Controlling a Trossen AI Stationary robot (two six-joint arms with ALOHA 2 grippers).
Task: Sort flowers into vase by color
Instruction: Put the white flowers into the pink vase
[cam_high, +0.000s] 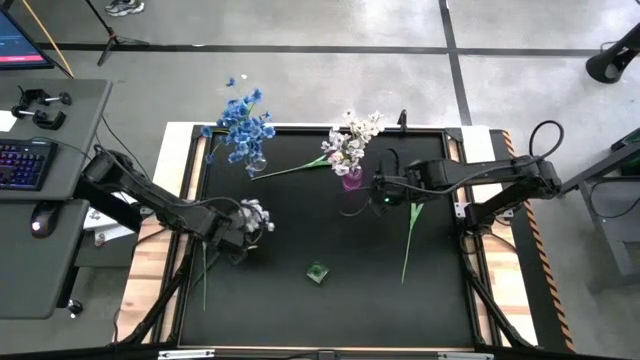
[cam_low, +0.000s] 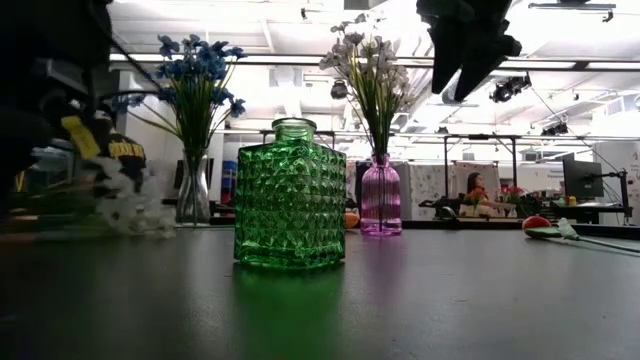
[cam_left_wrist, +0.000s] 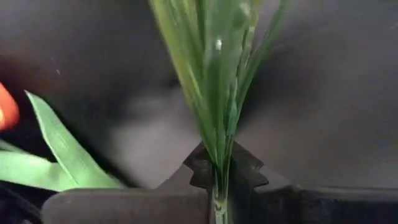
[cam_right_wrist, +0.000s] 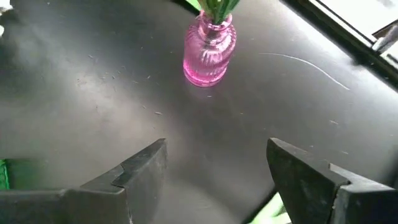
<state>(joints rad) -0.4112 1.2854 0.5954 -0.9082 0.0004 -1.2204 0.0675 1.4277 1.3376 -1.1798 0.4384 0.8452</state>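
A white-pink flower (cam_high: 256, 214) with thin green stems lies at the black table's (cam_high: 300, 310) left, clamped in the left gripper (cam_left_wrist: 217, 186). The right gripper (cam_right_wrist: 214, 165) hangs spread near the pink vase (cam_right_wrist: 209, 51).

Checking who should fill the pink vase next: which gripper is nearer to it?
Right. The right gripper hovers open just beside the pink vase, on its right. The left gripper, shut on a white flower's stem, is well off toward the table's left side.
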